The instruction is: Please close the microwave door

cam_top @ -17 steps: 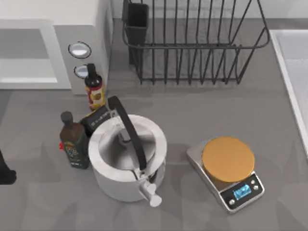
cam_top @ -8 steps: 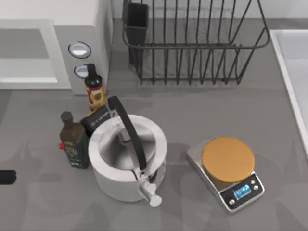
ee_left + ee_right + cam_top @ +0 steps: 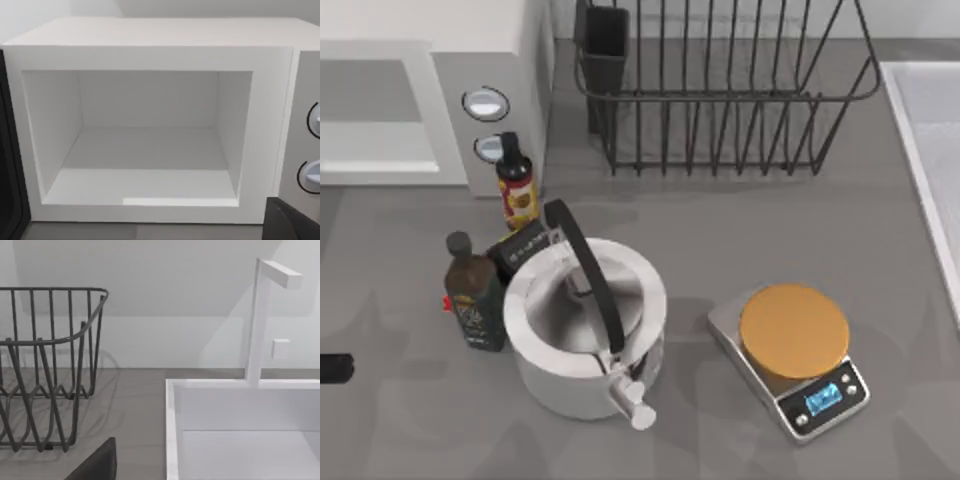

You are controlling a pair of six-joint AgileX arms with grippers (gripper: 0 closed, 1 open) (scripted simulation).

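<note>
The microwave (image 3: 430, 25) stands at the table's back left, with two round knobs (image 3: 485, 103) on its grey side panel. In the left wrist view the microwave (image 3: 150, 35) faces me with its white cavity (image 3: 145, 150) open. A dark upright strip along the cavity's far side looks like the microwave door (image 3: 9, 165), swung wide open. A dark part of my left arm (image 3: 330, 368) sits at the table's left edge, in front of the microwave. One dark finger (image 3: 295, 222) of the left gripper shows at the picture's corner. A dark finger (image 3: 97, 465) of the right gripper shows near the dish rack.
In front of the knob panel stand a white kettle (image 3: 585, 330), a dark bottle (image 3: 475, 295) and a sauce bottle (image 3: 515, 185). A scale with an orange plate (image 3: 795, 340) sits centre right. At the back are a black wire dish rack (image 3: 720, 90) and a white sink (image 3: 240, 430).
The dark part of my left arm has drawn back toward the table's left edge and shows less. Nothing else has moved.
</note>
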